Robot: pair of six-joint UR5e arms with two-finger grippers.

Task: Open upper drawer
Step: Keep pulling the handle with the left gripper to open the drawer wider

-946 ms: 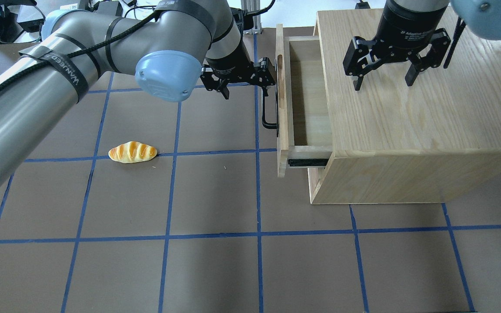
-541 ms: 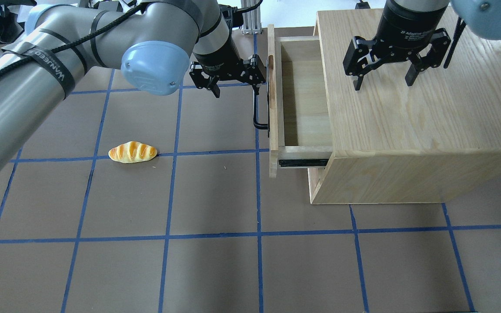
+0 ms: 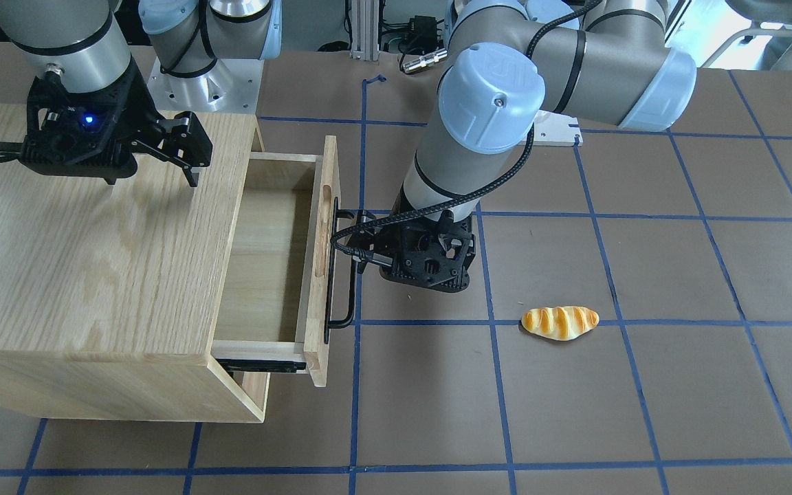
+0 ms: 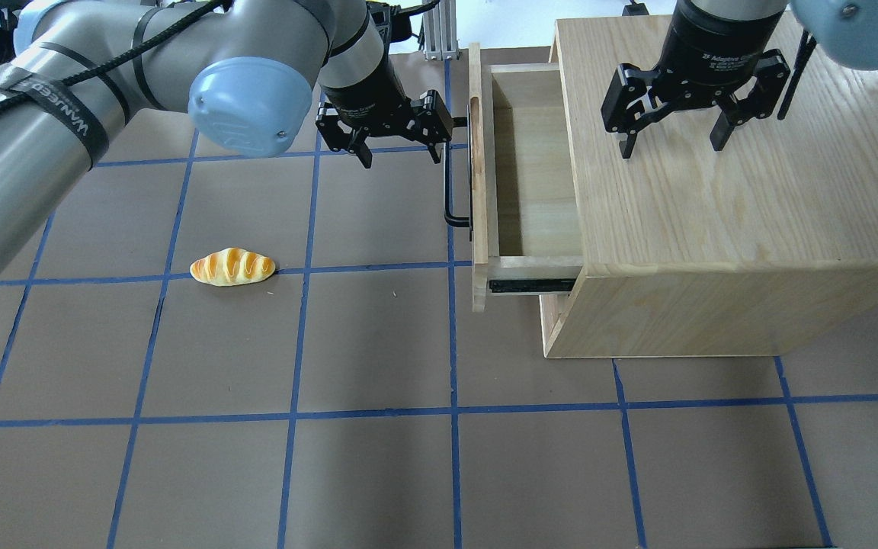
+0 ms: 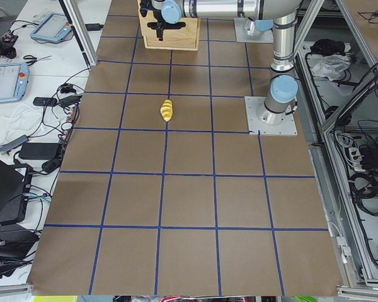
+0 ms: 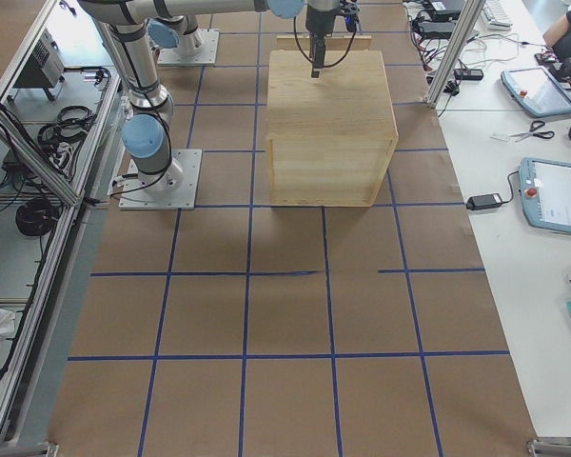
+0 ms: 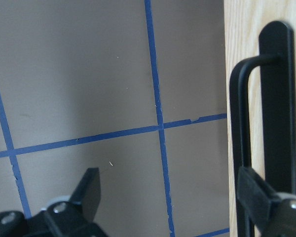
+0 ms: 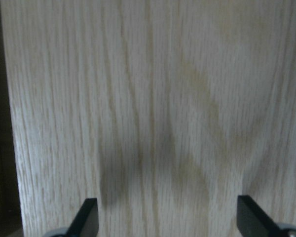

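The upper drawer [image 4: 534, 183] stands pulled out of the light-oak cabinet [image 4: 713, 213] towards the left, and its inside is empty. Its wood front [image 3: 324, 240] carries a long black bar handle [image 4: 447, 187] and an oblong slot. My left gripper [image 4: 398, 155] is open beside the drawer front. In the left wrist view its right finger [image 7: 259, 192] is level with the handle [image 7: 275, 98] and nothing is between the fingers. My right gripper [image 4: 671, 145] is open and empty just above the cabinet top [image 8: 153, 108].
A toy bread roll [image 4: 233, 268] lies on the brown, blue-taped table [image 4: 378, 457], left of the drawer. The black drawer slide [image 4: 530, 286] shows under the drawer's near side. The cabinet's lower front is hidden.
The drawer slid further out to the left, then stopped. My left gripper kept moving left, off the handle. The right gripper has not moved.
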